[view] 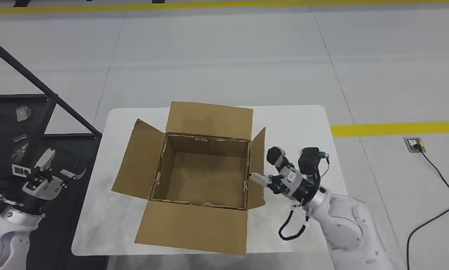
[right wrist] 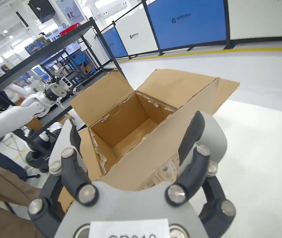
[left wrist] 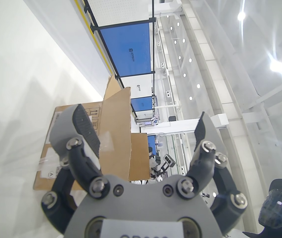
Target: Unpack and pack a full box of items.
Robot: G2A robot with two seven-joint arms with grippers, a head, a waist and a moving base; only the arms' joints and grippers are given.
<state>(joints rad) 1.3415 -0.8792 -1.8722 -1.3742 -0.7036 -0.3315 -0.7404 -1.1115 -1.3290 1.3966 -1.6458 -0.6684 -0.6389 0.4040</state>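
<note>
- The cardboard box [view: 208, 121] stands upright in the middle of the white table [view: 298, 126], its top open and all four flaps folded outward.
- The flaps on the box's far, left and near sides lie spread wide; the flap on its right side stands steeper, close to the box wall.
- In the top view the box's brown inner floor shows from wall to wall.
- The right gripper [view: 265, 173] is at the box's right side, level with the middle of the steep flap and just beside it.
- In the right wrist view the right gripper [right wrist: 133, 137] has its two dark-padded fingers [right wrist: 193, 134] spread apart, with the edge of that flap lying between them. I cannot tell whether either pad touches the cardboard.
- The same view looks over the flap down into the box [right wrist: 121, 100], where torn paper edging runs along the rim.
- The left gripper [view: 45, 175] is well apart from the box, out past the table's left edge, in front of a black rack [view: 42, 116].
- In the left wrist view the left gripper [left wrist: 143, 130] has its fingers [left wrist: 86, 130] wide apart with nothing between them, and it faces the box's outer wall [left wrist: 116, 125], which carries printed labels.
- A yellow floor line [view: 386, 128] runs across the floor to the right of the table.
</note>
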